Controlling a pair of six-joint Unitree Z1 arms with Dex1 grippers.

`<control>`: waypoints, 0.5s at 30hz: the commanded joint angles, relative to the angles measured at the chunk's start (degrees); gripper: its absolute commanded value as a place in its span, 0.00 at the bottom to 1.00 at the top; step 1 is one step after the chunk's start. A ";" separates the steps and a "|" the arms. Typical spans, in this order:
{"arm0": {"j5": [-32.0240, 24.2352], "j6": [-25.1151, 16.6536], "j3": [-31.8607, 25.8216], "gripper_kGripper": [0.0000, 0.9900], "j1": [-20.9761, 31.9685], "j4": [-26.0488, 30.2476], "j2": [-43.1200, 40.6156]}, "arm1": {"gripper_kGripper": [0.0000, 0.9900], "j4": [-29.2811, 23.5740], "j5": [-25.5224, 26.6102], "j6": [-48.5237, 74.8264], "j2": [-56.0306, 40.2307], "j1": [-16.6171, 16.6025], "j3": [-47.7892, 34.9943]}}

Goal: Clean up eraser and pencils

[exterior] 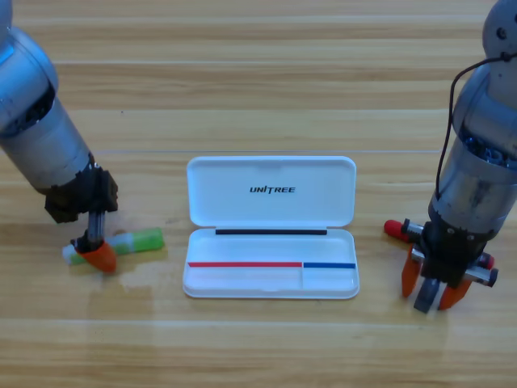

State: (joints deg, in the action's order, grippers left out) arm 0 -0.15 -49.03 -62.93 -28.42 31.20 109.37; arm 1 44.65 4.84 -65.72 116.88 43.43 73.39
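Two arms low over wooden table (258, 65). Left gripper (95, 252) down on lime-green pencil (141, 241), left of open white case (271, 230); jaw gap hidden, cannot tell. Right gripper (436, 287) straddles red-capped black pencil (400, 229) right of case, orange jaws spread apart. Eraser not visible.

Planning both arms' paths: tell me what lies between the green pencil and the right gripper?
The open white case lies between the green pencil and the right gripper, per the high view.
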 commanded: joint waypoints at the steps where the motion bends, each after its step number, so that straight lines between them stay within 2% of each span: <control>1: 0.24 -0.28 1.75 0.94 -1.29 -1.58 2.52 | 0.24 -0.97 1.92 -0.20 4.14 0.25 -1.58; 2: 0.24 -0.28 2.02 0.94 -1.29 -1.93 2.61 | 0.16 -0.97 1.57 -0.11 4.14 0.25 -1.67; 4: 0.24 -0.28 2.37 0.94 -1.29 -2.46 2.78 | 0.08 -0.97 0.69 0.15 4.14 0.25 -1.67; 15: 0.42 -0.98 3.25 0.90 -1.55 -4.13 3.31 | 0.08 -1.23 -3.35 0.33 4.23 0.25 -2.11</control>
State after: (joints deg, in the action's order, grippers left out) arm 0 -0.15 -49.09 -60.85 -28.43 28.12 109.73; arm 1 44.58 3.57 -65.71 116.98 43.63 73.37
